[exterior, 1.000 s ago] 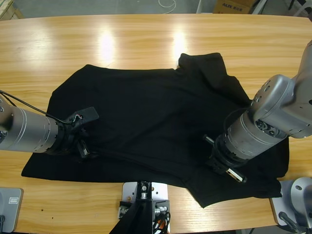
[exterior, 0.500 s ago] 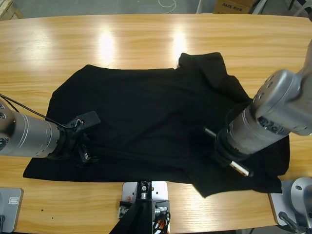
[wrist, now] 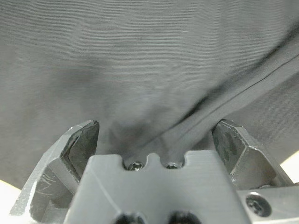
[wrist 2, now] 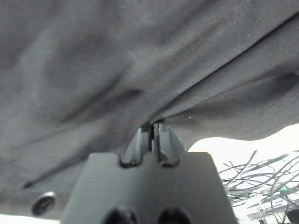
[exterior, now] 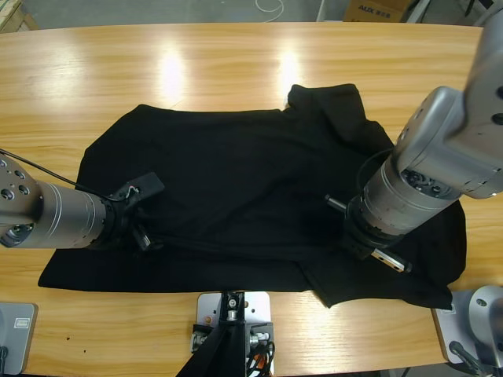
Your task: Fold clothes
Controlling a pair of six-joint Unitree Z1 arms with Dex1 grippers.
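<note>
Long wooden tabletop (exterior: 236, 71), light glare on upper part, black shirt (exterior: 236, 181) spread flat over the middle, reaching near the front edge; one bunched flap, maybe sleeve or collar part, turned up at the far right side

Left tool (wrist: 156, 140) at the shirt's left front area, jaws wide apart in the left wrist view, a raised seam or fold ridge (wrist: 243, 93) running between them toward the tool body; nothing pinched yet, only cloth lying in the gap. Same tool (exterior: 140, 224) low on the fabric in the high view

Right tool (wrist 2: 152, 137) with jaws pressed together, a thin pleat of shirt fabric caught between the tips, cloth hanging around it and bright floor with cables visible under the hem. In the high view, right tool (exterior: 369, 247) near the shirt's right front corner

Possible troubles, as judgement only:
- uneven start: one side gripped, other side not; lifting now likely to drag the shirt crooked and twist the fold line
- left jaws closing on the seam only, a too thin bite, easy to slip out when pulled
- right pinch small also; soft fabric may slide free under tension
- catching two layers at left, then fold comes out lumpy
- front hem close to the tabletop edge, pulling toward the front may drop it over
</note>
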